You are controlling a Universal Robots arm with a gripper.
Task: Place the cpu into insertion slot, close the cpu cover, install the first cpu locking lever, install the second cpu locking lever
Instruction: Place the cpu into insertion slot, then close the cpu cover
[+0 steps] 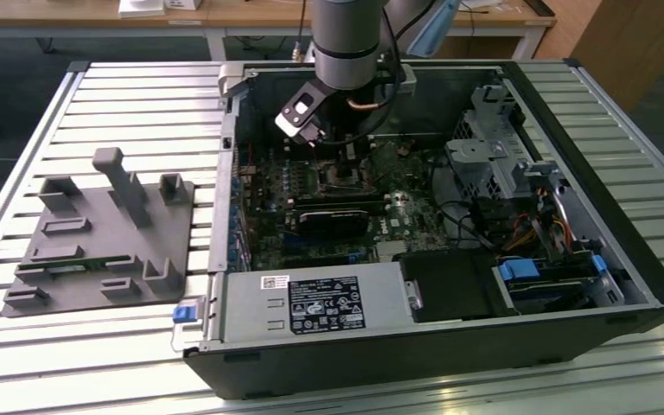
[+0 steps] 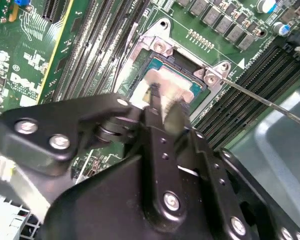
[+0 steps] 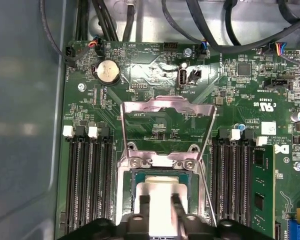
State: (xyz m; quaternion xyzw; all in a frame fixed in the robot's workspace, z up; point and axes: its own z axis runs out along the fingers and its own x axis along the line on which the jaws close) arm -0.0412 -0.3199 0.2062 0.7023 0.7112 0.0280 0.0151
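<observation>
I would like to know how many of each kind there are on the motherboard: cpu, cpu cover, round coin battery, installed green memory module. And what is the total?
cpu: 1
cpu cover: 1
coin battery: 1
green memory module: 1
Total: 4

I see the cpu (image 3: 161, 197), flat and pale silver, lying level in the slot (image 3: 126, 185); I can't tell if it is seated. The cover (image 3: 132, 109), a thin silvery frame, stands swung open behind the slot.
</observation>
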